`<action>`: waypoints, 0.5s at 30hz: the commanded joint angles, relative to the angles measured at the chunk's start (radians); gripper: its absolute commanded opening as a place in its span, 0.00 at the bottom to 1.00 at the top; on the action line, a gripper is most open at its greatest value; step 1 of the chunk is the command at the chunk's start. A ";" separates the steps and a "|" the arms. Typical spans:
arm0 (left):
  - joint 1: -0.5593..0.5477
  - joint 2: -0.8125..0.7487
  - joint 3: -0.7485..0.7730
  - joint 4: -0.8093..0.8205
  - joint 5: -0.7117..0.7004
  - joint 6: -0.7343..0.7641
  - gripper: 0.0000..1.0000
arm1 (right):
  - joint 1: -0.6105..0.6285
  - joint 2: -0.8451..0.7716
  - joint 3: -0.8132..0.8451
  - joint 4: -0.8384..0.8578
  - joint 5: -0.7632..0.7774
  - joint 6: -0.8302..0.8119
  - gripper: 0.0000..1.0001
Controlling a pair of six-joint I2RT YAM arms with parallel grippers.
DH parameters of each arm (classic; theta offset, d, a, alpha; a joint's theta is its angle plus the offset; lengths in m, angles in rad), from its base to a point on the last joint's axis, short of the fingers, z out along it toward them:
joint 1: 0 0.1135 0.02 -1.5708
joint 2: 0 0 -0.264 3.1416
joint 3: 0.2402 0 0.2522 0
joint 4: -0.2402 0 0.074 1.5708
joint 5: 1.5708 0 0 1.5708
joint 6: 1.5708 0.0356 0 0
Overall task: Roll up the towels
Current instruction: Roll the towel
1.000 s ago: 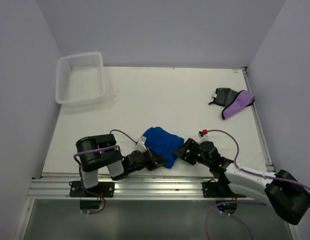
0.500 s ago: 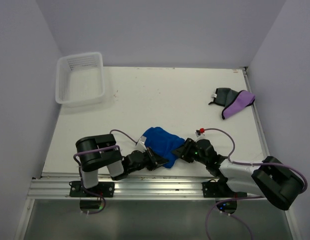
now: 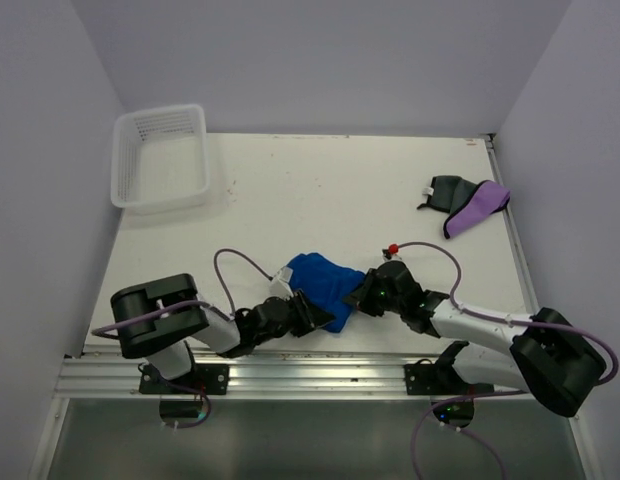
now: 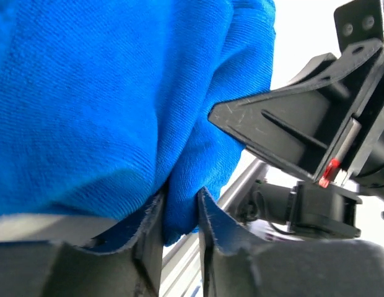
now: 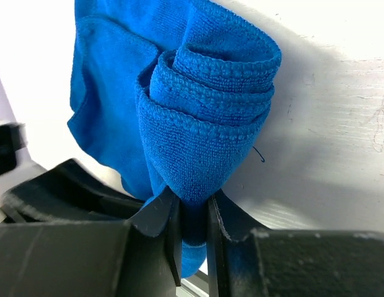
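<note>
A blue towel (image 3: 324,281) lies bunched near the table's front edge, between both grippers. My left gripper (image 3: 308,312) holds its near left side. In the left wrist view a fold of the blue towel (image 4: 105,93) is pinched between the jaws of the left gripper (image 4: 179,197). My right gripper (image 3: 362,296) is at the towel's right end. In the right wrist view the blue towel (image 5: 204,124) shows rolled layers, and the right gripper (image 5: 192,201) is shut on its lower edge. A grey towel (image 3: 446,189) and a purple towel (image 3: 477,208) lie together at the far right.
A white mesh basket (image 3: 160,155) stands at the back left corner. A metal rail (image 3: 290,365) runs along the table's near edge, just below both grippers. The right gripper's black body (image 4: 291,124) fills the right side of the left wrist view.
The right gripper has closed onto the towel's right end and moved slightly up-left. The left arm's elbow has swung left and lower, and its jaws have eased a little around the fold.
</note>
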 commanded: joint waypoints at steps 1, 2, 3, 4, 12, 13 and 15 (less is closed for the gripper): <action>-0.022 -0.132 0.028 -0.308 -0.138 0.169 0.31 | -0.003 0.036 0.074 -0.144 0.066 -0.008 0.00; -0.033 -0.166 0.039 -0.359 -0.175 0.193 0.32 | -0.003 0.046 0.080 -0.152 0.066 -0.002 0.00; -0.045 -0.233 0.066 -0.470 -0.218 0.215 0.35 | -0.003 0.053 0.086 -0.158 0.064 0.004 0.00; -0.076 -0.266 0.081 -0.522 -0.307 0.262 0.36 | -0.003 0.069 0.092 -0.164 0.061 0.007 0.00; -0.255 -0.364 0.215 -0.789 -0.649 0.495 0.51 | -0.003 0.120 0.174 -0.267 0.052 0.028 0.00; -0.292 -0.358 0.226 -0.789 -0.689 0.550 0.52 | -0.003 0.123 0.178 -0.278 0.049 0.030 0.00; -0.330 -0.333 0.262 -0.791 -0.735 0.610 0.53 | -0.003 0.123 0.190 -0.288 0.047 0.036 0.00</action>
